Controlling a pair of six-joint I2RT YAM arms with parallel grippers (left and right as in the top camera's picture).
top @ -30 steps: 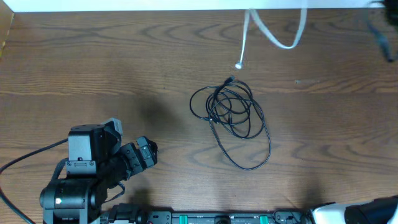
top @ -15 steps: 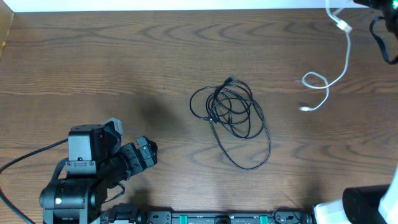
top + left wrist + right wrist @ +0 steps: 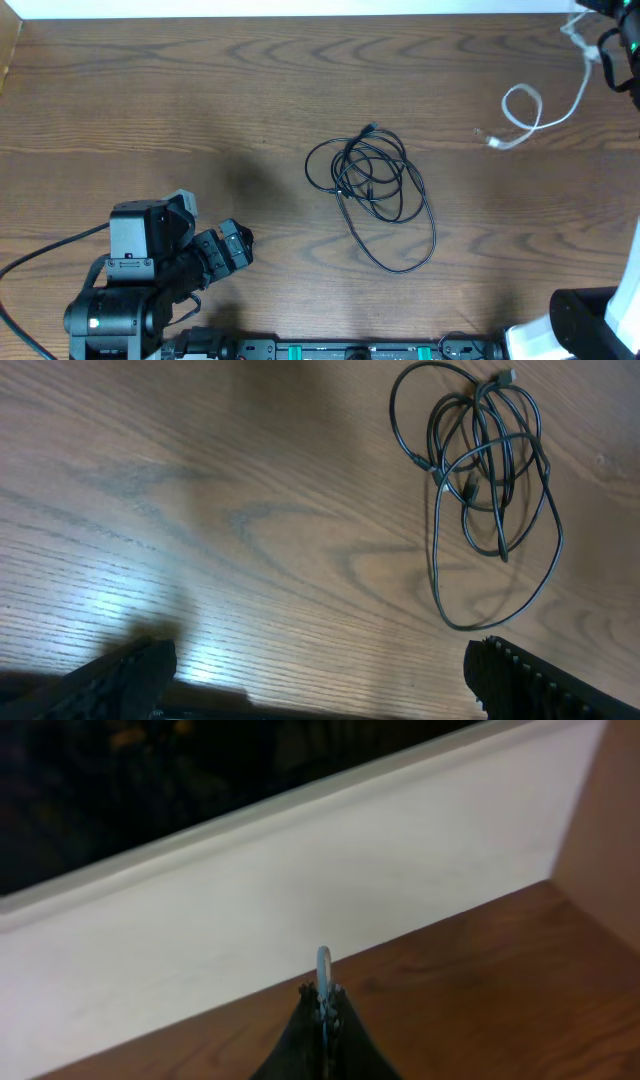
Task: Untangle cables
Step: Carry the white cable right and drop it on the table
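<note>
Wood-grain table [image 3: 150, 100], white wall [image 3: 300, 890], left tool [image 3: 320, 665] spread wide, right tool [image 3: 322, 1008] pinching white cable [image 3: 321, 970]

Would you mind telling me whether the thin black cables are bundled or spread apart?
Bundled: the thin black cables lie in overlapping loops, crossing one another in both views.

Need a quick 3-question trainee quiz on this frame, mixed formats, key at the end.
1. True or false: the right fingers are shut on the white cable.
2. Fill in: the left fingers stand ___, holding nothing.
3. Where is the black cable tangle? A) lying loose, nothing gripping it; B) between the left fingers; C) draped over the white cable.
Key: 1 true; 2 open; 3 A.
</note>
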